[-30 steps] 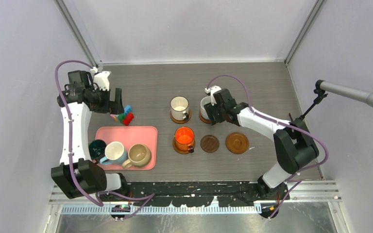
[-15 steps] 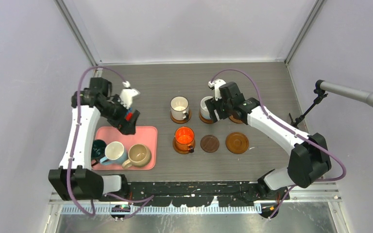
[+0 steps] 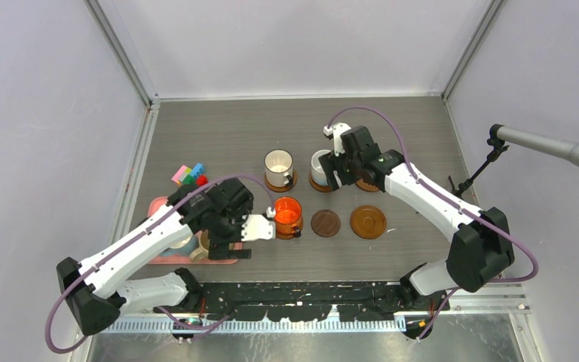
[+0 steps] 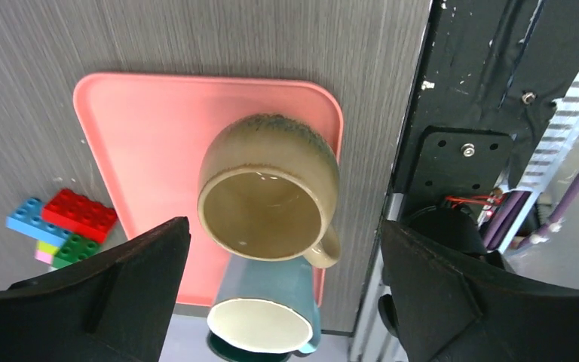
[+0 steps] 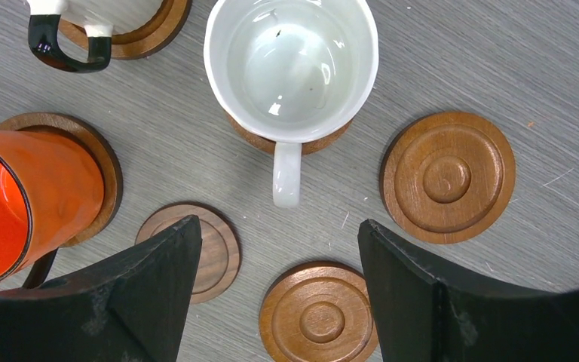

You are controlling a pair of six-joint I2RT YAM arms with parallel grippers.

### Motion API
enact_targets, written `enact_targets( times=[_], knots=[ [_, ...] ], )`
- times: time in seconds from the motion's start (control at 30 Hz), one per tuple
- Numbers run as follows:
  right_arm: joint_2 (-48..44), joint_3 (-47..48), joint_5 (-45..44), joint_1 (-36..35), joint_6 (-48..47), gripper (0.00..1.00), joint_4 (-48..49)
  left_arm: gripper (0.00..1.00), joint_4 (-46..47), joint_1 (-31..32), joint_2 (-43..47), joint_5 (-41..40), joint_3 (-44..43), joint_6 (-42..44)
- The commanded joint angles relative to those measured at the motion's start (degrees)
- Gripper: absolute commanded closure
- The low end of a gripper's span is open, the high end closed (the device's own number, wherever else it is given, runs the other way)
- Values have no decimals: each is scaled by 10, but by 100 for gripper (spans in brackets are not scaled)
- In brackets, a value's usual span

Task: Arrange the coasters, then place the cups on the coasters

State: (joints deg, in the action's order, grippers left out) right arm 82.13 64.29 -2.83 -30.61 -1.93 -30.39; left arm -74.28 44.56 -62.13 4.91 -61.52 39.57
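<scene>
Left gripper [image 4: 283, 226] is spread wide with nothing in it, hanging straight over the tan mug [image 4: 268, 200] on the pink tray [image 4: 143, 136] — looks like the next pick. Tan mug stands upright at the tray corner nearest the arm bases, handle out toward the tray edge. The light blue mug [image 4: 268, 317] is either touching it or just beside it, can't tell which. Toy blocks [image 4: 64, 226] lie on the desk [image 4: 196, 38] off the tray, not in the way. Right gripper [image 5: 279, 222] is spread and empty too, above the white mug [image 5: 290, 68] that stands on its coaster [image 5: 249, 139]. The orange mug [image 5: 22, 204] and a second white mug [image 5: 98, 13] are on coasters as well. Three coasters are bare: one rimmed coaster [image 5: 447, 177], a second rimmed coaster [image 5: 320, 317] and the darker coaster [image 5: 215, 255] — so roughly half done by my read. Handling: glazed ceramic, rigid, slick, some weight, chips if knocked. I'd pinch the wall, one finger inside the rim and one outside, on the side away from the light blue mug and clear of the handle. A handle grab is narrower and would likely let it swing. Lift straight up or it nudges the neighbour.
</scene>
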Motion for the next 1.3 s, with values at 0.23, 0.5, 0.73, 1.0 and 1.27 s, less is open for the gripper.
enact_targets(
  times=[0.23,0.5,0.73,1.0,1.27],
  knots=[
    [10,34,10,30,-13,19,-8,0,19,162,7,-94,30,51],
    [2,38,11,39,-12,19,-17,0,50,225,6,-165,109,117],
    [1,35,14,44,-9,19,-18,0,121,225,13,-203,166,170],
    [0,35,18,45,-8,19,-18,0,199,211,-10,-241,188,177],
    [-3,35,19,47,-8,19,-22,0,241,74,-83,-177,120,190]
  ],
)
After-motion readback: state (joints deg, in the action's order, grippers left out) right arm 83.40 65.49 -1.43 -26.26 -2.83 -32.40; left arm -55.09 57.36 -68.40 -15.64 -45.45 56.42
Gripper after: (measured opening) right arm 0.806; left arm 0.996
